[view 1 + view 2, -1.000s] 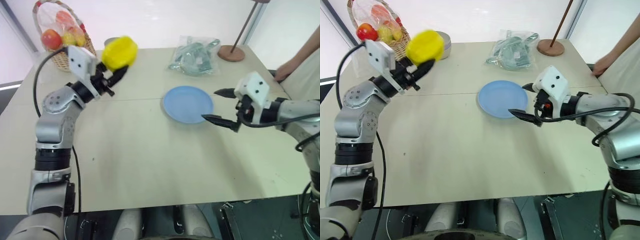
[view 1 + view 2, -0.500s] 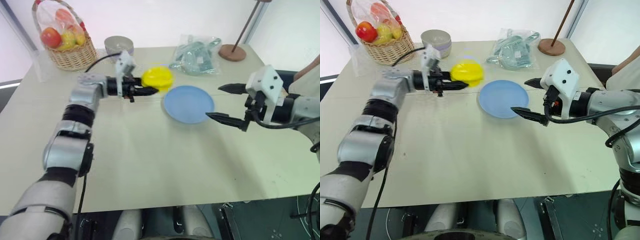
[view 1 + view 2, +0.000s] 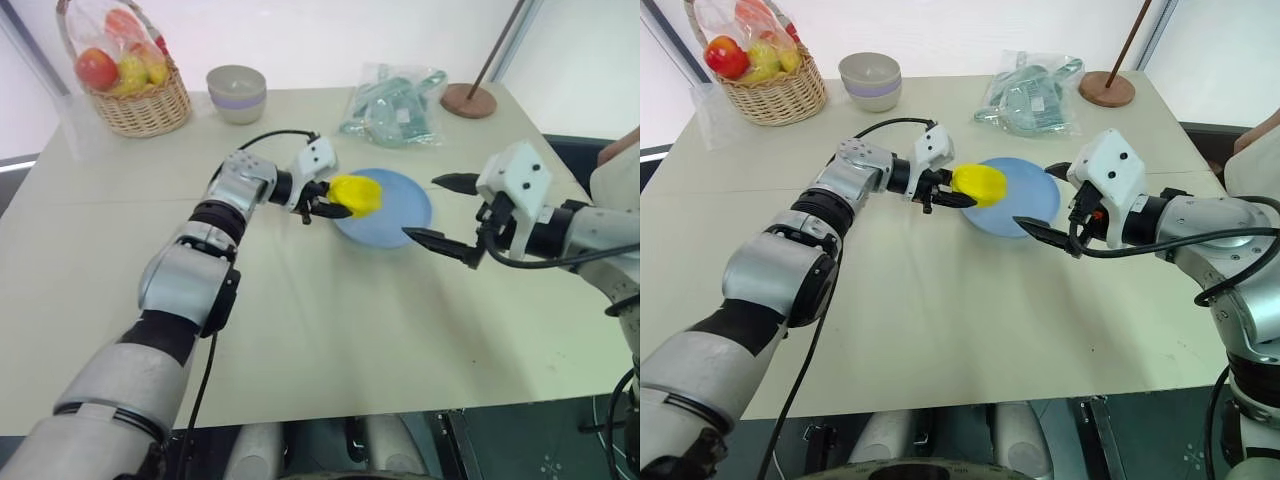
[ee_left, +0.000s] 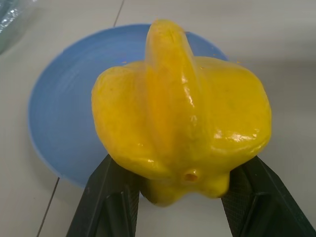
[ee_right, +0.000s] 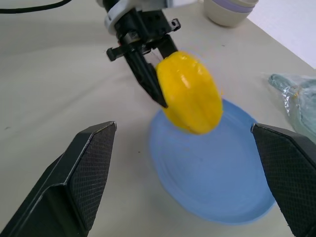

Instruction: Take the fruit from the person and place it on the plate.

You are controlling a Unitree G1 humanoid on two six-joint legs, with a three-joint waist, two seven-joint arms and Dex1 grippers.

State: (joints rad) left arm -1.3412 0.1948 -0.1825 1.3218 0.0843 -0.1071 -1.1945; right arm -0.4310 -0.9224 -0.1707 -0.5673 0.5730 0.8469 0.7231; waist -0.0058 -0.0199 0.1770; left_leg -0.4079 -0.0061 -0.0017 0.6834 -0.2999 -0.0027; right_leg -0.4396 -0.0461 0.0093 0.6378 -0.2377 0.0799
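Left gripper (image 3: 338, 203) reaching in from the left, jaws closed on the fruit (image 3: 356, 194), one black finger on each side of the lumpy yellow body. Fruit held over the near-left edge of the plate (image 3: 400, 205); cannot tell whether it touches the plate surface. In the left wrist view, fruit (image 4: 180, 113) wedged between the two fingers (image 4: 111, 200), with the blue plate (image 4: 64, 113) behind and below it.

Right gripper (image 3: 1048, 200) at the right side of the plate, jaws spread wide and holding nothing. One finger over the plate's far-right rim, the other over its near-right rim, both apart from the fruit. In the right wrist view, both dark fingers (image 5: 84, 168) standing far apart, with the plate (image 5: 222, 182) and the fruit (image 5: 190, 94) between them, further off.

Plate lying flat on the pale worktop (image 3: 330, 330), roughly at its centre.

Wicker basket (image 3: 135, 100) of wrapped red and yellow fruits at the far-left corner of the worktop. Grey-lavender bowl (image 3: 237, 92) just to the right of the basket. Clear bag (image 3: 393, 105) of pale green items on the far side, beyond the plate. Brown wooden disc (image 3: 470, 100) with a thin pole further right of the bag, at the far-right corner.

Person (image 3: 618, 170) at the right edge of the scene, well apart from the fruit; pale clothing visible.
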